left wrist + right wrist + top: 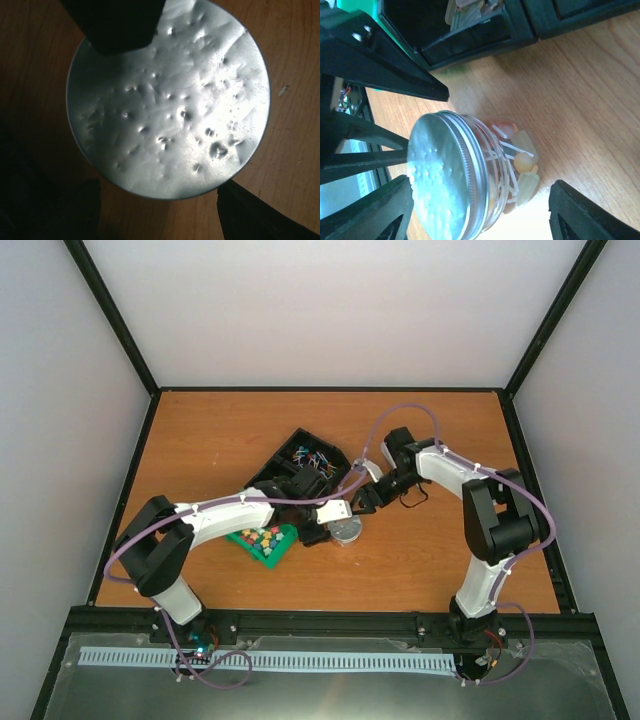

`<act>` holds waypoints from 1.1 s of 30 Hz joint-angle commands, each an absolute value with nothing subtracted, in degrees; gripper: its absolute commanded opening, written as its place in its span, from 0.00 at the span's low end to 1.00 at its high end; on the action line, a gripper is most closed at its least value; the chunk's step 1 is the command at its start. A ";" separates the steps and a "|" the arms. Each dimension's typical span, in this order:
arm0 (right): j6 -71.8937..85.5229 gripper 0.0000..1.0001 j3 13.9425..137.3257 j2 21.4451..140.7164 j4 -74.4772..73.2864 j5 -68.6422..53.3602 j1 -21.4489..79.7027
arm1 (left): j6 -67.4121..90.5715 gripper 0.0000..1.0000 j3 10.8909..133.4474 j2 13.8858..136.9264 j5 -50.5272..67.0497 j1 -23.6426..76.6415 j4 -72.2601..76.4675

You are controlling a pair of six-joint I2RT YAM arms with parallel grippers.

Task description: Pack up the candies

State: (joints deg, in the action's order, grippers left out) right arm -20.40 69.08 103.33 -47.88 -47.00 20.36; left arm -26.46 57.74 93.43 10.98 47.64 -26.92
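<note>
Candies (525, 145) fill a clear glass jar (347, 532), pale yellow and orange with thin white sticks. More small mixed-colour ones lie in a black plastic divided tray (268, 472) just beyond the jar, and bright ones sit on a green plastic tray (279, 553) near on its left. The jar stands upright near the middle of the brown wooden table (220, 430), with a dented silver metal screw lid (170, 105) on top. The left arm's fingers (380, 65) hang just beside the lid, spread apart and holding nothing; whether their tips touch the metal I cannot tell. The right arm's fingers (592, 212) are wide open at the jar's far edge, one reaching over the lid, and clear of it, so nothing grips the jar at this moment. My judgement is that the lid is the step in hand, and that the main danger comes from the unsupported glass. If the left fingers push or twist on the lid off-centre, the jar may spin, skid on the smooth wood or tip toward the black tray. It could also spill sweets if the thread is not fully seated. The lid's slick, uneven surface invites slipping. The two sets of fingers also work very close together, so a careless closing move could knock one against the other or nudge the jar into the green tray.
</note>
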 commanded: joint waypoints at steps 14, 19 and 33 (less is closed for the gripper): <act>-20.65 0.43 68.41 109.26 -46.23 -48.07 21.01 | -23.70 0.63 61.17 94.39 15.07 45.70 -26.52; -20.30 0.37 68.19 110.73 -46.19 -48.09 21.01 | -24.26 0.62 60.82 92.73 18.56 43.22 -27.33; -22.42 0.46 70.62 105.84 -48.43 -51.35 19.13 | -26.10 0.56 67.76 91.22 22.49 44.34 -33.29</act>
State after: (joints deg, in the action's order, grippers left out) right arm -20.71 68.60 108.22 -47.24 -50.33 20.01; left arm -25.39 64.05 89.82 21.69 42.94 -32.80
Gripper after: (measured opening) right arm 0.471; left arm 0.574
